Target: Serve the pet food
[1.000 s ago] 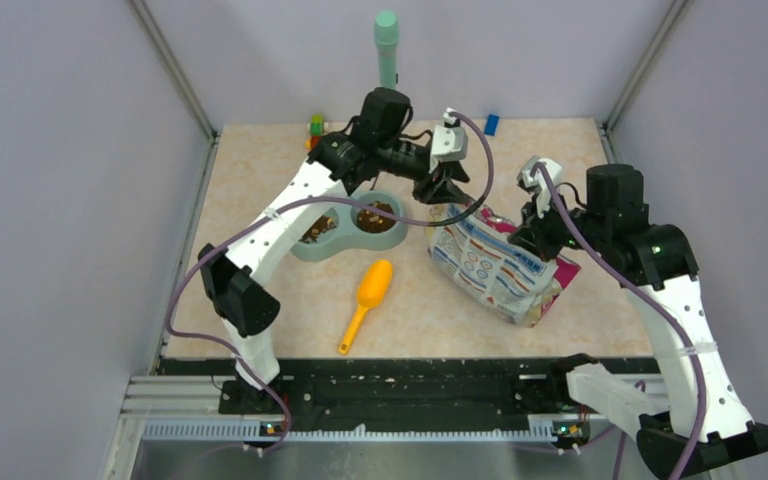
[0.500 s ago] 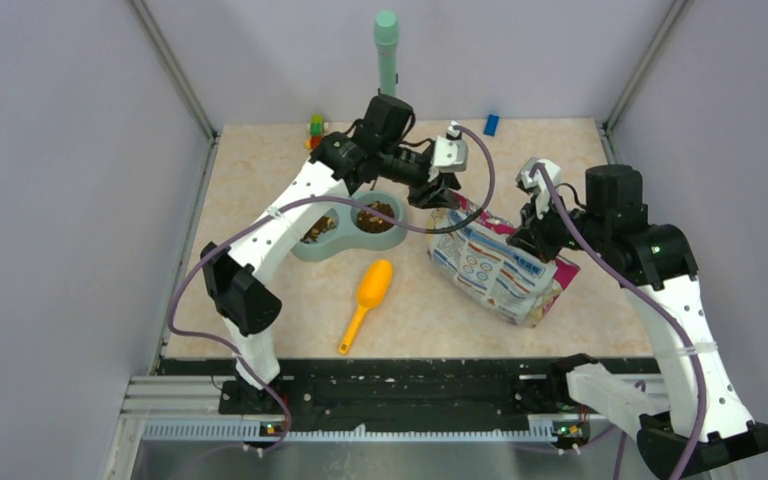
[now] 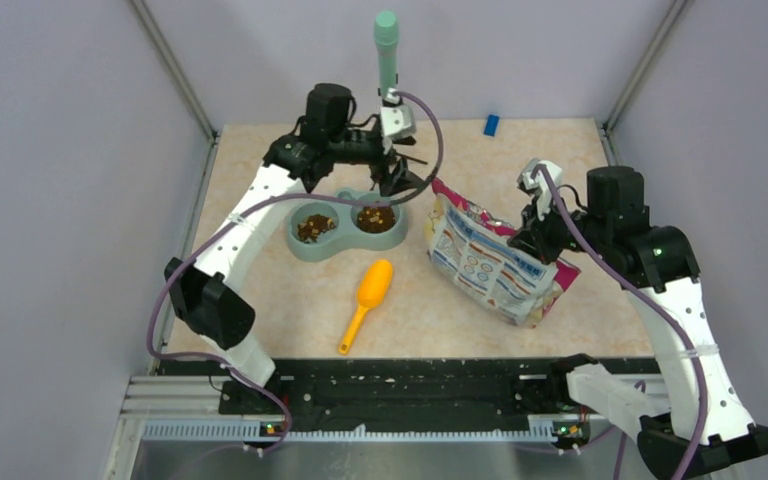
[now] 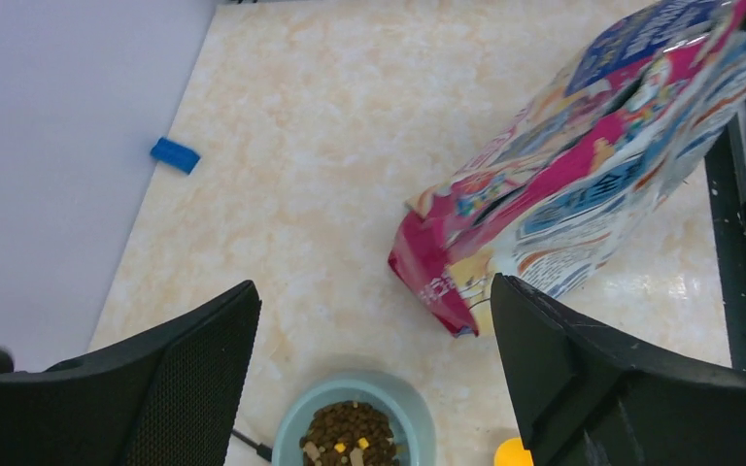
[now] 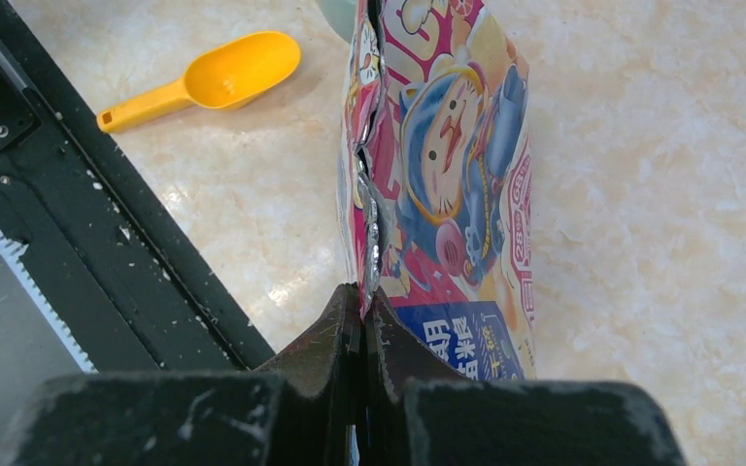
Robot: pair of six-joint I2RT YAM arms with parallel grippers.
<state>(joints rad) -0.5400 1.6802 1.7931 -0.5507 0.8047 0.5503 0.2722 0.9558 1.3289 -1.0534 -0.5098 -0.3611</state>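
So the pet food (image 3: 376,217) is sitting in a teal double bowl (image 3: 345,243), roughly mid-worktop (image 3: 430,315) and a bit toward the far-left corner; dark brown kibble with a few lighter bits, one loose heap in each cup. The heaps themselves don't point anywhere, but the two cups line up more or less parallel to the far edge, with the left cup a touch nearer the front.

The left gripper (image 3: 398,182) hangs above the far side of the right cup, jaws spread wide with nothing between them. The right gripper (image 5: 361,316) is pinched tight on the edge of the cat food bag (image 3: 490,265); the bag's long axis runs from just right of the bowl down toward the near-right corner, and it's tipped up on one side rather than lying flat.

An orange scoop (image 3: 368,298) lies on the worktop in front of the bowl, untouched, handle toward the near edge. There's a green microphone-shaped thing at the far edge and a small blue block (image 3: 491,124) near the far-right corner.
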